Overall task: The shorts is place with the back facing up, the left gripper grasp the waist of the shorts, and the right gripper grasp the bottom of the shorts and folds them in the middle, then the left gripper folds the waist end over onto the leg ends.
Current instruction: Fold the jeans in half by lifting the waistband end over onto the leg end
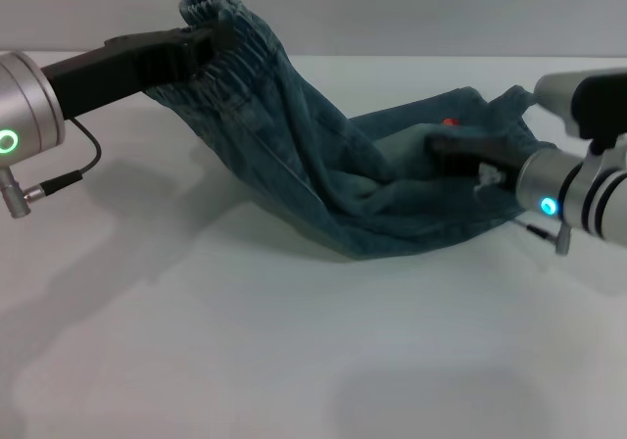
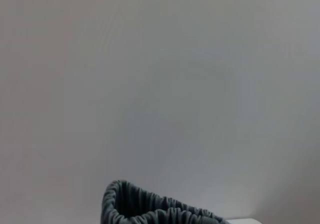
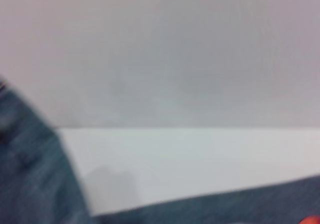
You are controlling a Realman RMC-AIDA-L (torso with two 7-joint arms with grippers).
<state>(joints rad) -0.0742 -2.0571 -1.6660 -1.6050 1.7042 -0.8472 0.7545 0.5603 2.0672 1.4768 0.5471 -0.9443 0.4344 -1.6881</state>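
The blue denim shorts (image 1: 333,174) are in the middle of the white counter (image 1: 294,361), a bit toward the far side. They are not flat. One end is up in the air and the rest hangs down and lies in a soft heap on the counter.

The left gripper (image 1: 211,39) is on the left, up high above the counter. Its black fingers are clamped on the waist (image 1: 211,3) of the shorts, the end with the crinkly stretchy band. The waist is lifted up, and the cloth slopes down from it to the right. In the left wrist view, only the top of the crinkly band (image 2: 150,209) peeks in, with a plain wall behind it.

The right gripper (image 1: 465,150) is on the right, low and close to the counter. Its dark fingers are clamped on the leg end of the shorts, which bunches up around them. A small red spot (image 1: 451,122) sits on the cloth just beside the fingers.

The right wrist view shows blurry blue cloth (image 3: 30,169) and the white counter.
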